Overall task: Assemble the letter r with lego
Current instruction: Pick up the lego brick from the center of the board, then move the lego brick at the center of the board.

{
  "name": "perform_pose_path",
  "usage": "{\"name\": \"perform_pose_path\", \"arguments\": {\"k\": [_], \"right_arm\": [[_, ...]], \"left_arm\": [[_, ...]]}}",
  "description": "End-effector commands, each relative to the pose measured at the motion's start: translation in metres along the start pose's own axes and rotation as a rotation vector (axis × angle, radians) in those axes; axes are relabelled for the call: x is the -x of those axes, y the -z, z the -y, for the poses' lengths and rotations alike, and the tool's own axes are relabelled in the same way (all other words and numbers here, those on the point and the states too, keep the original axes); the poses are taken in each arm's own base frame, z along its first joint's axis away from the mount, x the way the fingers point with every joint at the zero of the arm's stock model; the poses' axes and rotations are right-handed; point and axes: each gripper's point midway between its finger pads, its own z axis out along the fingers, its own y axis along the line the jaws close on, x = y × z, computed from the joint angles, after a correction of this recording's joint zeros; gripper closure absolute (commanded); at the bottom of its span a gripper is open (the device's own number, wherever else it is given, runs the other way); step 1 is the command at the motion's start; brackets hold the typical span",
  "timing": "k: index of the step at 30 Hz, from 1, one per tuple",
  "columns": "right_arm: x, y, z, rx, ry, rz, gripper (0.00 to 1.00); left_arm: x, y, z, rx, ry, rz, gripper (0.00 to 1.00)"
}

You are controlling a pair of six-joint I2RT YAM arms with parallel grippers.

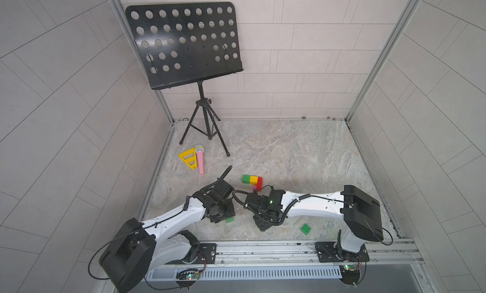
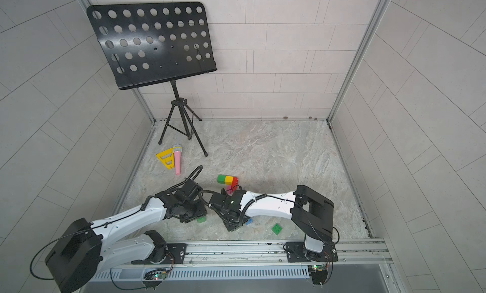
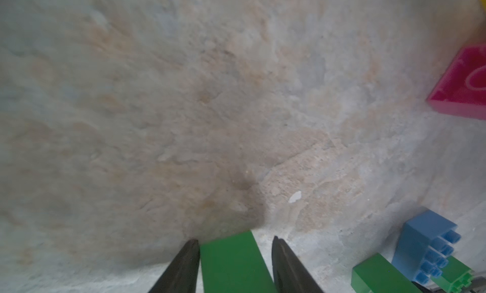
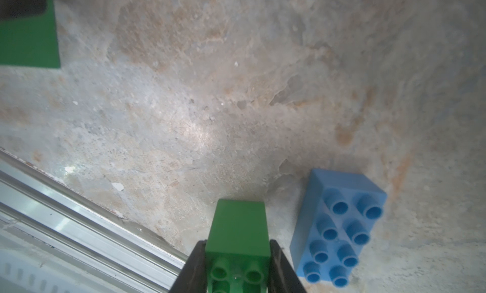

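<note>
table (image 1: 302, 152): marbled stone-look slab
blue brick (image 4: 339, 226): lying right beside the right gripper (image 4: 236, 243)
loose green brick (image 1: 305, 229): near it too
brick row (image 1: 253, 180): farther back

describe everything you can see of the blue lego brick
The blue lego brick is a longer block of light-blue plastic with eight hollow studs in two rows of four. It lies free on the marbled tabletop, seemingly on its side, close beside but apart from the green brick in the right gripper.

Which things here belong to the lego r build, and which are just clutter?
Job: green-yellow-red brick row; pink brick; blue brick; loose green brick; green brick between left gripper fingers; clamped green brick in right gripper.
Clutter: music stand; yellow triangle; pink microphone.
</note>
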Motion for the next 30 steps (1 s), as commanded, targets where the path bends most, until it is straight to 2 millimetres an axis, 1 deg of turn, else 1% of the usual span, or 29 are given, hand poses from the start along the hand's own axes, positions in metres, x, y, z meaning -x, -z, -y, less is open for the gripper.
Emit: {"name": "perform_pose_path", "arguments": {"k": [1,7,11,19,24,30], "right_arm": [[-0.015,-0.007,0.014,-0.058,-0.015,-0.038,0.75],[-0.016,0.001,0.022,-0.077,-0.029,-0.016,0.93],[-0.016,0.009,0.032,-0.088,-0.047,0.004,1.0],[-0.014,0.028,0.052,-0.087,-0.086,0.049,1.0],[-0.014,0.035,0.063,-0.079,-0.109,0.066,1.0],[-0.015,0.039,0.071,-0.078,-0.122,0.082,1.0]], "left_arm": [[-0.002,-0.005,0.003,-0.023,0.03,-0.021,0.52],[0.0,-0.006,0.015,-0.059,0.045,-0.033,0.56],[-0.002,-0.008,0.022,-0.082,0.06,-0.044,0.57],[-0.004,-0.013,0.033,-0.113,0.083,-0.054,0.58],[-0.001,-0.011,0.043,-0.12,0.067,-0.049,0.58],[0.004,-0.007,0.059,-0.128,0.045,-0.036,0.54]]}}
